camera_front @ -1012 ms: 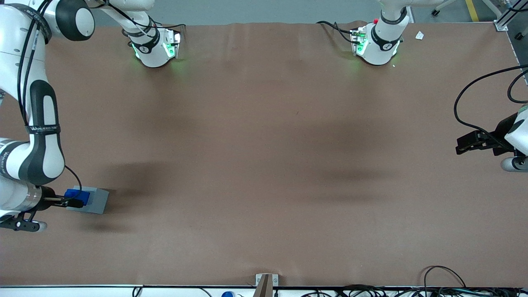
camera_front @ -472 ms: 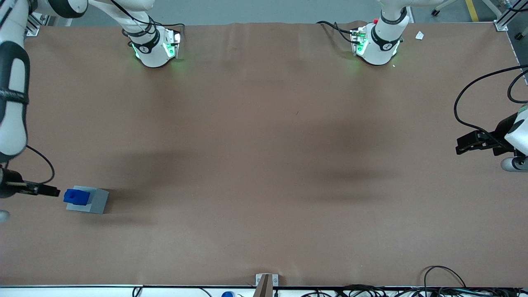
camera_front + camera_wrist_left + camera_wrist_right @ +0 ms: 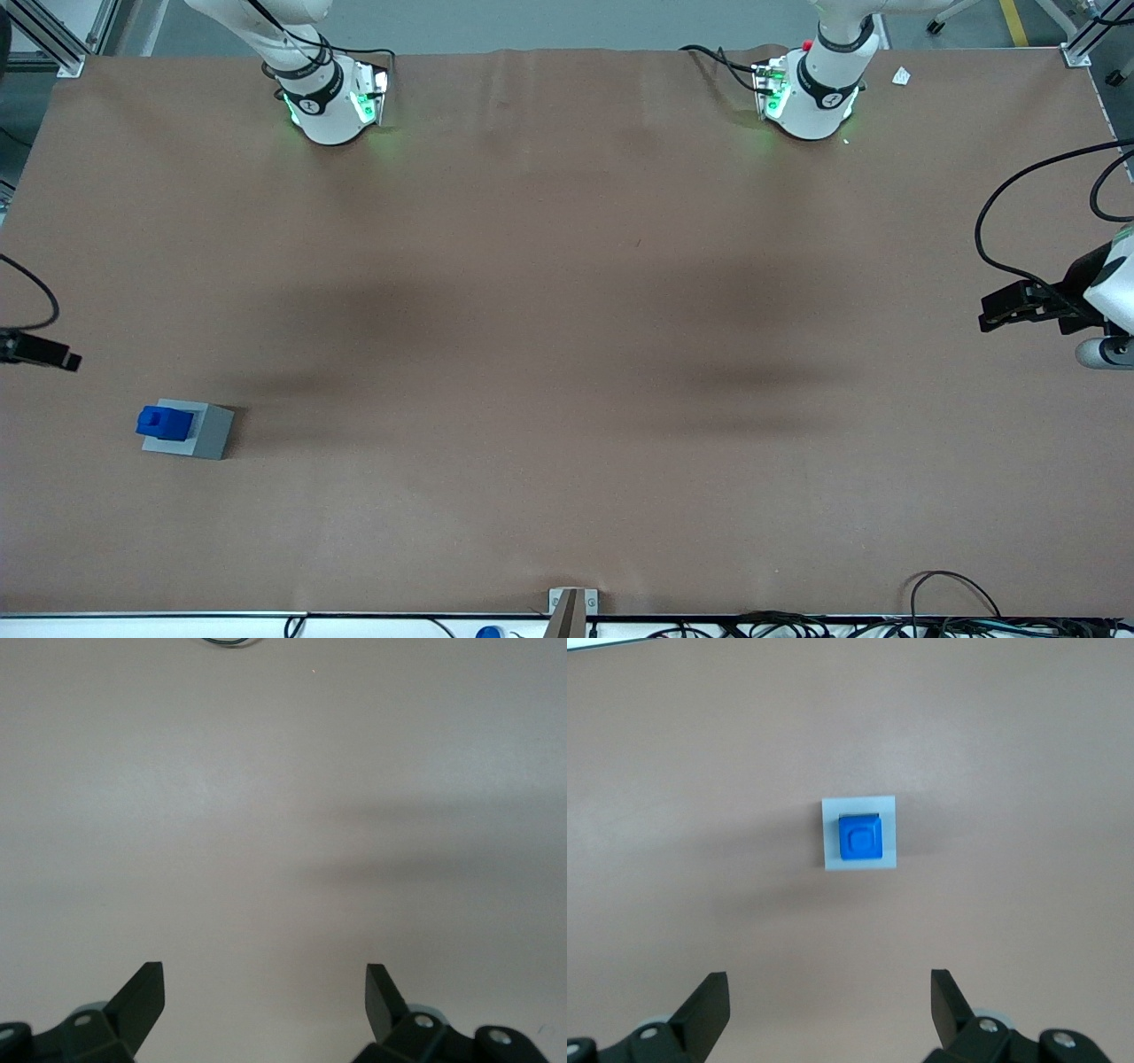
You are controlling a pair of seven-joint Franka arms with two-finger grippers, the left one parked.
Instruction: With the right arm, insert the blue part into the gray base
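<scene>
Brown table (image 3: 567,337) fills the front view. Only part of the right arm (image 3: 292,53) shows there: its base at upper left of the frame, and a black tip with cable at the far left edge, mid-height.

Gray base (image 3: 188,430) sits at lower left of the front view, toward the working arm's end of the table. Blue part (image 3: 162,423) stands in the base's top, sticking up above it, offset toward the frame's left edge of the box.

Wrist view looks straight down: base (image 3: 860,833) shows as a light square, blue part (image 3: 859,837) inside its outline, notch up, edges roughly square to the box. Looks seated in the recess, though depth cannot be judged from here.

Gripper (image 3: 828,1010) is spread wide, holding nothing, both fingers (image 3: 709,1001) clear of everything. It hangs high above the table, well apart from the base.

Key relation: base and part lie ahead of the fingertips, roughly on the gripper's centreline, well below it. Nothing sits between tool and part.

Judgement: insertion looks done, and any next move is a retreat rather than another reach.
</scene>
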